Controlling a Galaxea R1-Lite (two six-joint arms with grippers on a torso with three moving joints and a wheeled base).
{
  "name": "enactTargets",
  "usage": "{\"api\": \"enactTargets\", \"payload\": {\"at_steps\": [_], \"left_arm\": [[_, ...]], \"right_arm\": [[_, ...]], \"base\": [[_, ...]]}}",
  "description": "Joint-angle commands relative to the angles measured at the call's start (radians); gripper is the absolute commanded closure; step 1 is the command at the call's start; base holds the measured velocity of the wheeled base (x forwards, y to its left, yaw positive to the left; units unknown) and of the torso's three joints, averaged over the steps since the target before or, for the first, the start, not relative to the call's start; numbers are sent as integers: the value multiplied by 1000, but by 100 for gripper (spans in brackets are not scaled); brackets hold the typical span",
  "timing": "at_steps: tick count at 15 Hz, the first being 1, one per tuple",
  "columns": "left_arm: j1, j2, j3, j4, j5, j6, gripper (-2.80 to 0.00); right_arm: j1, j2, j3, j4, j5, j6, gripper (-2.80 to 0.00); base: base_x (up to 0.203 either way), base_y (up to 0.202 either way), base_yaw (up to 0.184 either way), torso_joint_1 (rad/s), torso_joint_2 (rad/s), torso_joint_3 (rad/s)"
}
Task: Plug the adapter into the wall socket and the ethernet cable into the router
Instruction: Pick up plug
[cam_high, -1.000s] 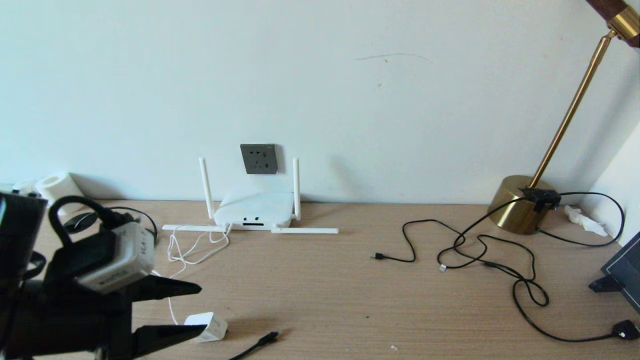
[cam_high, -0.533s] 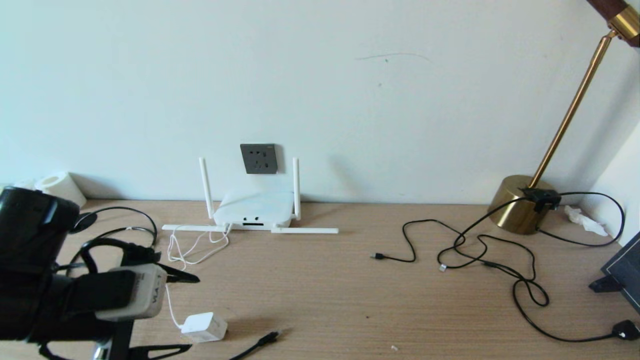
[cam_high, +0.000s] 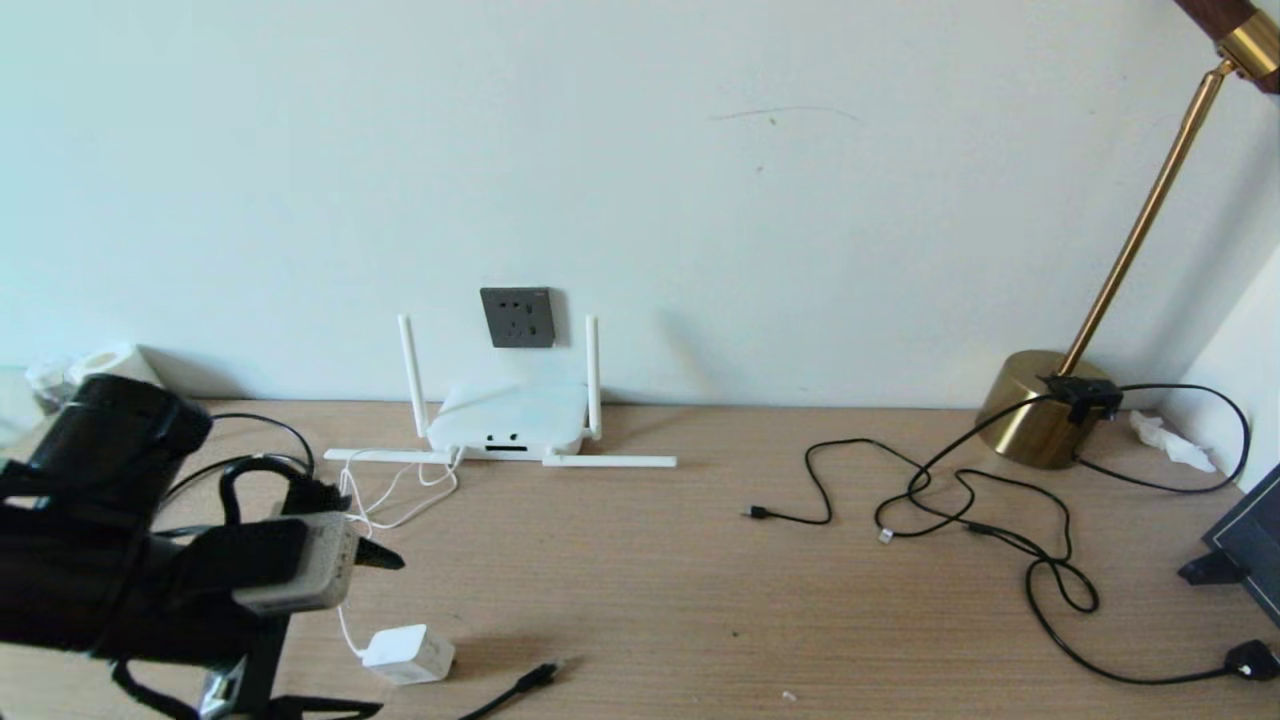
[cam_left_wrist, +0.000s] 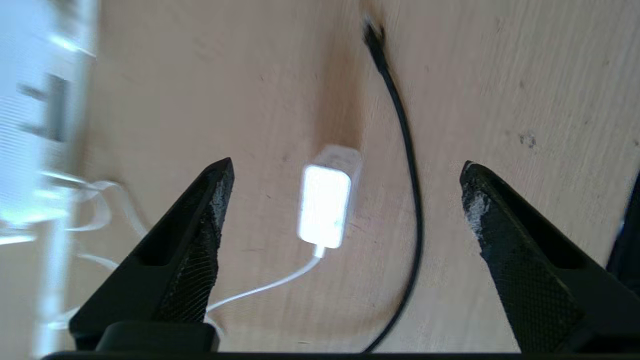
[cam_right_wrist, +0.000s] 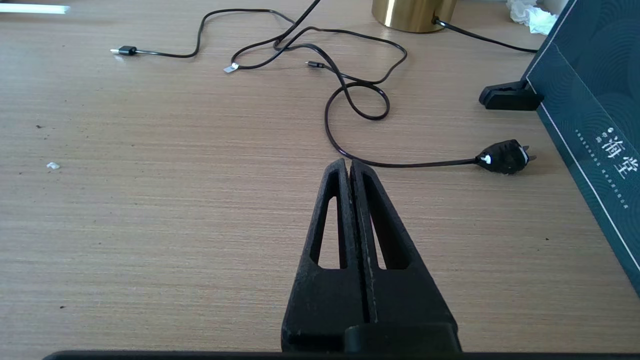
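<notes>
- Now, the adapter (cam_high: 409, 654) lies on its side near the front left of the wooden desk (cam_high: 640, 560), a small white rounded cube, unplugged; its thin white cord (cam_high: 385, 495) trails back toward the router (cam_high: 510, 420).
- It looks light, hard and smooth, so probably slippery; the best hold is likely across its two flat sides, clear of the cord end (its pins cannot be made out).
- Just right of it lies the plug end of the ethernet cable (cam_high: 525, 682), thick, black and fairly stiff; the rest runs off the near edge.
- The left gripper (cam_left_wrist: 345, 172) hangs above the adapter, jaws spread wide and empty, adapter and black cable both showing between the fingers.
- The wall socket (cam_high: 517, 317), a dark grey plate, sits on the far wall directly above the router.
- The right gripper (cam_right_wrist: 350, 167) is parked low over the right of the desk, fingers pressed together, holding nothing.
- Much of the left arm covers the desk's left corner.
</notes>
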Motion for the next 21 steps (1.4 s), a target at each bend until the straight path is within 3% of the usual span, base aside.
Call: {"api": "enactTargets", "payload": {"at_steps": [1,7,9,14,21], "left_arm": [[4,82,-30,38,-3,25,-280],[37,260,-151,128,10,229,-280],[52,328,-201,128,22,268,-280],[38,388,-256,132,73,266,-280],[10,406,-247,129,85,264,-280]], "right_arm": [[0,1,0,1,1,-1,0],[0,1,0,1,0,-1,0],[0,1,0,1,-1,-1,0],[0,1,0,1,0,-1,0],[0,1,0,1,-1,-1,0]], "base": [[0,0,0,0,0,0],[0,0,0,0,0,0],[0,0,0,0,0,0],[0,0,0,0,0,0],[0,0,0,0,0,0]]}}
